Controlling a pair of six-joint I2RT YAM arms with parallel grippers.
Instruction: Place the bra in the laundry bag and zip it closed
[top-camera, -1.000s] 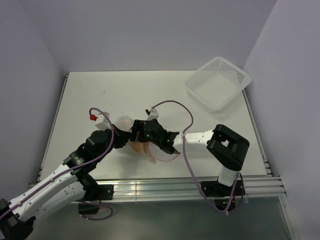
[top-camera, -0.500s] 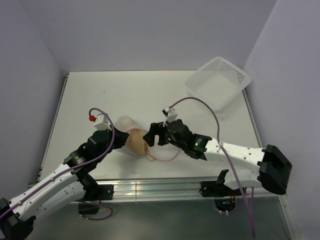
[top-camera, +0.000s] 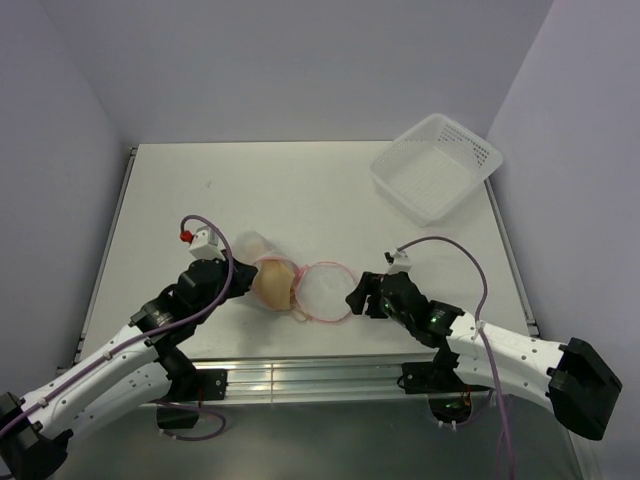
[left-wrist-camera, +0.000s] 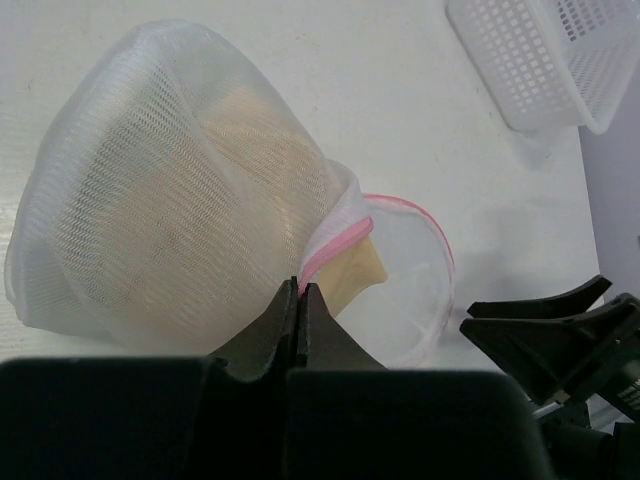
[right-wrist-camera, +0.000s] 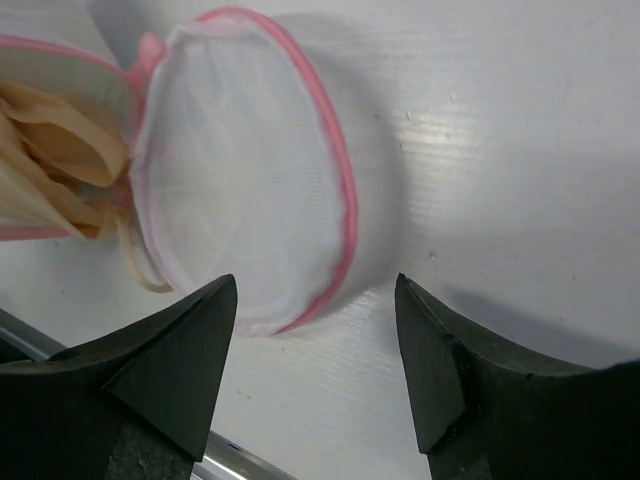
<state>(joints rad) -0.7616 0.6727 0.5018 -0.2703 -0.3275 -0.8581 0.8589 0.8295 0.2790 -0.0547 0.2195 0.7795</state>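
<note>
The left gripper (left-wrist-camera: 300, 292) pinches the laundry bag (left-wrist-camera: 130, 210) rim to anchor it; the right gripper (right-wrist-camera: 316, 335) (jaws apart, empty) hovers beside the bag's open lid (right-wrist-camera: 240, 190).

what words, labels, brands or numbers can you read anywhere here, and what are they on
None: no text, label or number shows on the laundry bag, bra, basket, table, left gripper or right gripper.

White table (top-camera: 300, 190) is carrying two things. Laundry bag (top-camera: 248, 246) is lying on its side near the front edge, with a tan bra (top-camera: 272, 285) showing inside. Its round lid (top-camera: 325, 292) is resting flat, just right. Perforated basket (top-camera: 435, 165) is sitting at the far right corner.
</note>
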